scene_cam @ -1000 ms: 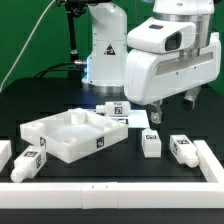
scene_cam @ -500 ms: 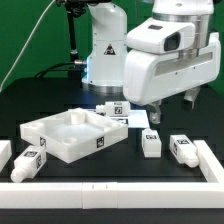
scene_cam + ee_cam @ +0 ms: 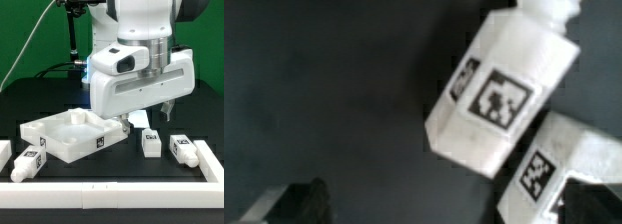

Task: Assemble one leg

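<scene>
1. The white, smooth-cased Panda arm (image 3: 140, 70) fills the upper centre of the exterior view. Its gripper (image 3: 148, 113) hangs low over the black table (image 3: 40, 100), with its fingers (image 3: 168, 106) spread apart and grasping nothing.
2. A large white square tray-like piece (image 3: 60, 140) sits at the lower left of the exterior view, with a small tag on its front wall.
3. White rails (image 3: 110, 188) border the table along the bottom and the exterior view's right.
4. The leg (image 3: 141, 121), a stubby white plastic peg, lies on the table just under the gripper, right of the centre of the exterior view. Only the wrist view shows it close up (image 3: 491, 95): a blocky body, a narrower stub at one end, and a square tag on its face, well apart from one finger (image 3: 295, 200).
5. Similar pegs lie at lower right (image 3: 183, 150) and lower left (image 3: 28, 163) of the exterior view.
6. A second tagged white piece (image 3: 562, 165) lies near the leg in the wrist view.
7. The tags are black-and-white square patterns, too blurred to read.
</scene>
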Controlling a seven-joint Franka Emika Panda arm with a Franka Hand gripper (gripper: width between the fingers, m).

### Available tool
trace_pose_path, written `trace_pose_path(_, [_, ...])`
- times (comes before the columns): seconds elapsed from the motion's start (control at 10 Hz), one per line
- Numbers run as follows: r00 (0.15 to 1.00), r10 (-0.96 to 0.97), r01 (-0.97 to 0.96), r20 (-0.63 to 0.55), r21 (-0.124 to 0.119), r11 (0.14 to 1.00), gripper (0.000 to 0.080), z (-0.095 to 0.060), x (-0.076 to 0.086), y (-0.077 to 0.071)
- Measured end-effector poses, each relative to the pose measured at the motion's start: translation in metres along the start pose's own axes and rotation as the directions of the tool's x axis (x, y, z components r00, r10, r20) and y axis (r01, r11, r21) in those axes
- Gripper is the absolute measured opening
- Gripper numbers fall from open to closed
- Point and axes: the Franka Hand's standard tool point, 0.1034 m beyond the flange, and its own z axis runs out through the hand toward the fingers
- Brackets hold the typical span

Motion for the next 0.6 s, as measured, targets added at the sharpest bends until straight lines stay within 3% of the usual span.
trace_pose_path(0.2, [1.000, 0.010, -0.010, 0.003, 0.002, 1.000, 0.0650, 0.002, -0.002, -0.002])
trace_pose_path(0.4, [0.997, 0.075, -0.075, -0.002, -0.004, 0.997, 0.0650, 0.024, -0.021, -0.019])
trace_pose_path(0.6, [0.998, 0.054, -0.054, -0.012, -0.007, 0.999, 0.0650, 0.048, -0.031, -0.011])
